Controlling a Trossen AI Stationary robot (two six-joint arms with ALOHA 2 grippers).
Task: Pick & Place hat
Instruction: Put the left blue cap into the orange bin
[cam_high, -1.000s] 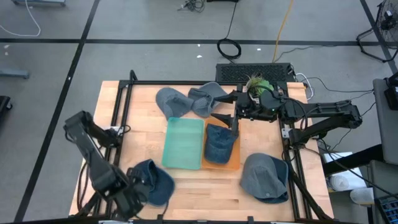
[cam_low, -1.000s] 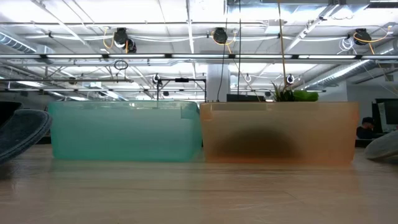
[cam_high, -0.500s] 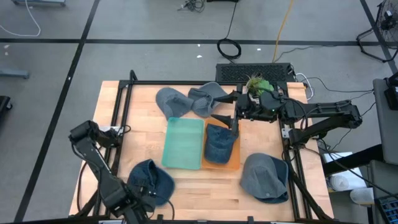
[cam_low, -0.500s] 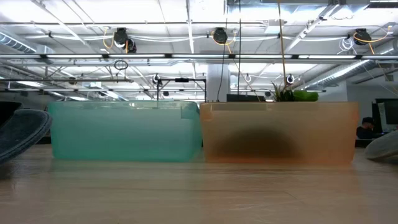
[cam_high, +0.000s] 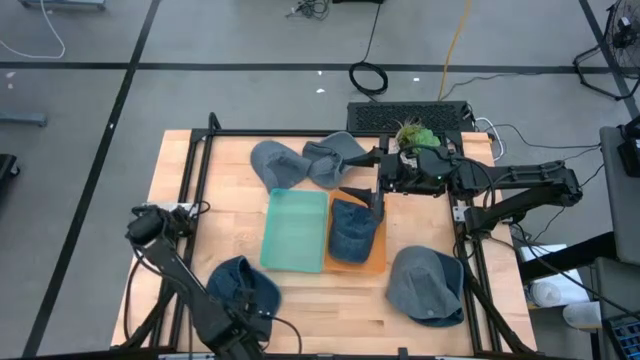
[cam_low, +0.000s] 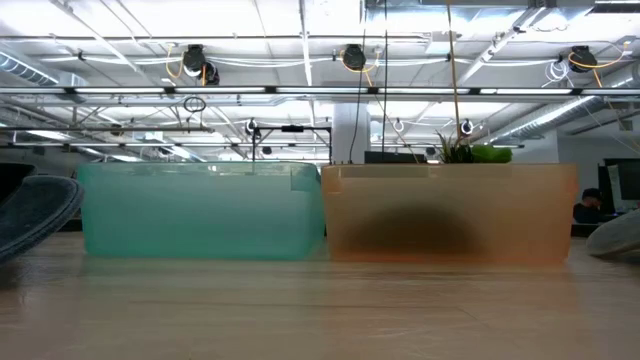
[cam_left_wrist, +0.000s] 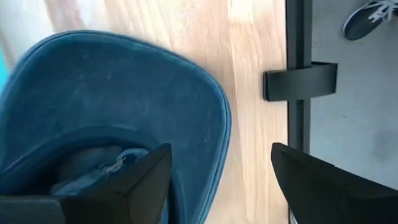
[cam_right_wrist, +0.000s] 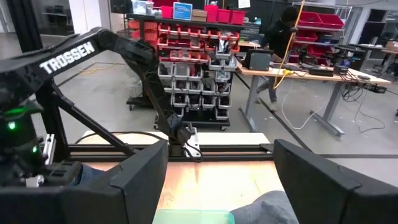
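Judging the risk first: could snag only the thin brim of the blue hat (cam_left_wrist: 112, 106) and let it slip free on the lift, since the left gripper (cam_left_wrist: 217, 180) sat over the hat's edge close to the desk (cam_high: 310, 300) border, with one finger above the fabric and the other above bare wood. Could also drag the hat toward the black frame rail (cam_left_wrist: 297, 81) and off the edge if closed off-centre. Might fold the soft crown instead of getting a firm pinch.

Hovered low at the lower left of the high frame, left gripper (cam_high: 240, 335) spread wide and empty, pointed down at the blue hat (cam_high: 243, 290) lying flat beside the green bin (cam_high: 295, 230). Bent sharply at the elbow near the left desk edge, forearm running down to the bottom border.

Reached in from the right at the upper centre of the high frame, right gripper (cam_high: 362, 190) held above the far end of the orange bin (cam_high: 372, 262), fingers parted wide and carrying nothing. Stayed clear of the dark hat (cam_high: 350, 232) already lying in the orange bin.

Lay elsewhere: two grey hats (cam_high: 305, 160) at the upper centre, another grey hat (cam_high: 427, 285) at the lower right. Left the green bin with no hat inside.
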